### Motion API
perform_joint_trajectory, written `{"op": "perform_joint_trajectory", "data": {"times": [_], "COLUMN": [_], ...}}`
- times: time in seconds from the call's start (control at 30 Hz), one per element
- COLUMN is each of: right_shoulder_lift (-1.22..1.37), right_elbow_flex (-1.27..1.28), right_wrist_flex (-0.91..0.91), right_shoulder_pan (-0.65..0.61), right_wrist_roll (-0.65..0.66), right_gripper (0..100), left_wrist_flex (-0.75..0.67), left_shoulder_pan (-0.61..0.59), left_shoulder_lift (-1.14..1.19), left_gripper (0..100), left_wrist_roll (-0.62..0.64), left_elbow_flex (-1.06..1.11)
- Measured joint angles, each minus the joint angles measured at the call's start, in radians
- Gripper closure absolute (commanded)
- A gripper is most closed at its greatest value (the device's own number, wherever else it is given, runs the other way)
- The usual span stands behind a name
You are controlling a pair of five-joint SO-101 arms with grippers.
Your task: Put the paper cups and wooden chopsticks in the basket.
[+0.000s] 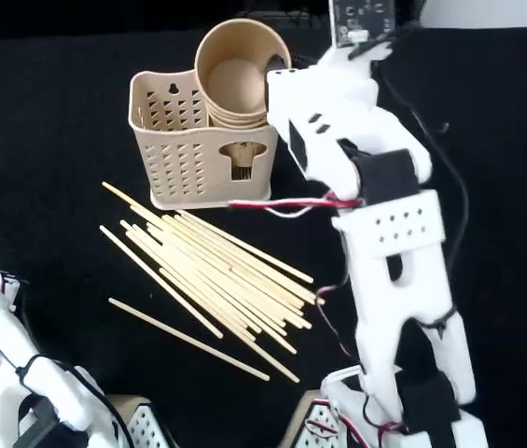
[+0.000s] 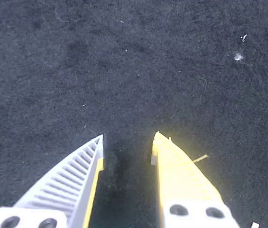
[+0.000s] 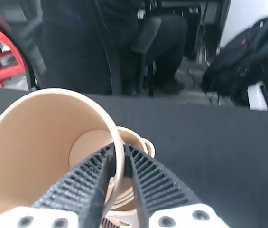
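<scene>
Hovering over the black table (image 2: 124,57), the left gripper (image 2: 128,137) is held parted and empty. Farther off, the wooden chopsticks (image 1: 216,275) are strewn just before the basket (image 1: 188,159), in which stacked paper cups (image 1: 230,117) are stood, the rim of the top cup (image 3: 39,142) pinched by the right gripper (image 3: 118,148).

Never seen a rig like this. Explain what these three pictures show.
These are two white robot arms at a black table. The high view looks down from above; the other two come from cameras on each arm's wrist. The right gripper pinches the rim of a paper cup, the top one of several nested in the beige basket. Wooden chopsticks lie loose on the table beside the basket. The left gripper is open over bare table, holding nothing.
</scene>
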Motion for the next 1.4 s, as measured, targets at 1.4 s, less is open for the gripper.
{"op": "perform_joint_trajectory", "data": {"times": [1.4], "right_shoulder_lift": [-0.193], "right_elbow_flex": [0.600], "right_wrist_flex": [0.288], "right_shoulder_pan": [-0.384], "right_wrist_roll": [0.209], "right_gripper": [84.1], "left_wrist_flex": [0.000], "left_shoulder_pan": [0.000], "left_shoulder_lift": [0.000], "left_gripper": [83], "left_wrist_roll": [0.000], "left_elbow_flex": [0.000]}}
